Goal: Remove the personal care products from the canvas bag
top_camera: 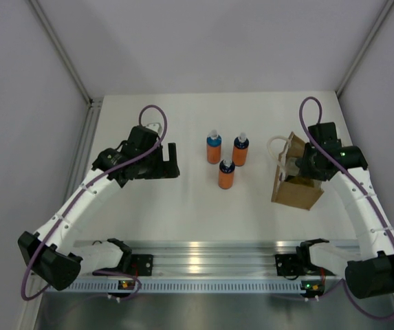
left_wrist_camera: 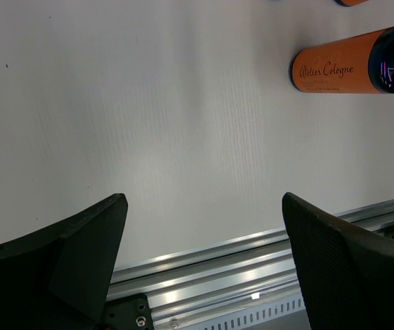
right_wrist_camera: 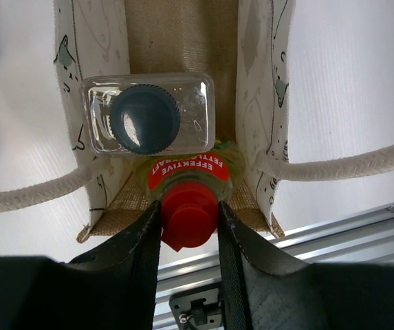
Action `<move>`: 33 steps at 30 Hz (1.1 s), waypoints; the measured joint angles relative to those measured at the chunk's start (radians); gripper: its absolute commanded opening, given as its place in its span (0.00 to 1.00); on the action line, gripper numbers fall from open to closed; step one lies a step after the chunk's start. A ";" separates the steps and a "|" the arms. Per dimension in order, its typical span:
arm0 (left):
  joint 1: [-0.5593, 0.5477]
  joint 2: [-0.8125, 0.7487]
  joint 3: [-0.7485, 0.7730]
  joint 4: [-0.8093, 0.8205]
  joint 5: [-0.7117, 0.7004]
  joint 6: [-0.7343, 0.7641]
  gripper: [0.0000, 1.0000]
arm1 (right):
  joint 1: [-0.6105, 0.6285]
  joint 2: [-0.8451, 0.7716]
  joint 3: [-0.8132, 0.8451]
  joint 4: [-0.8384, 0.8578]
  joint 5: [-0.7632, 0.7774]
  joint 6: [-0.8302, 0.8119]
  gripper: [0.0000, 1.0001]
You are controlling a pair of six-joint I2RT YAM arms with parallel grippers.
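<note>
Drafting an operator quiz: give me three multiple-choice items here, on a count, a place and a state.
1. Orange bottles standing on the white table: A three; B two; C five.
2. The clear squarish bottle with dark cap is: A on the table; B inside the tan canvas bag; C behind the bag.
3. The right pincer is: A open; B shut on a handle; C shut on the red cap of the rounded yellow bottle.
Key: A, three stand mid-table; B, bag walls flank it; C, it clamps the cap.
</note>
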 measured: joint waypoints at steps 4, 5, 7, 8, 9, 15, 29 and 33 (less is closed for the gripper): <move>0.000 0.000 0.002 0.000 0.000 0.000 0.99 | 0.000 0.000 0.002 -0.002 -0.001 -0.009 0.00; 0.000 0.000 0.003 0.000 0.000 0.000 0.98 | 0.000 0.000 0.003 -0.002 -0.001 -0.011 0.00; 0.000 0.000 0.005 0.000 0.000 0.000 0.98 | 0.000 0.001 0.014 -0.009 -0.001 -0.018 0.00; 0.000 0.000 0.005 0.000 0.000 0.000 0.98 | 0.000 0.002 0.024 -0.016 0.000 -0.021 0.00; 0.000 0.000 0.006 0.000 0.000 0.000 0.98 | 0.000 0.002 0.036 -0.019 -0.001 -0.025 0.00; 0.000 0.005 0.011 0.002 0.000 0.000 0.98 | 0.000 0.005 0.109 -0.034 0.003 -0.045 0.00; 0.000 0.013 0.012 0.002 0.000 -0.005 0.98 | -0.001 0.027 0.351 -0.159 0.002 -0.079 0.00; 0.000 0.013 0.012 0.003 0.000 -0.008 0.98 | -0.001 0.049 0.440 -0.204 0.002 -0.094 0.00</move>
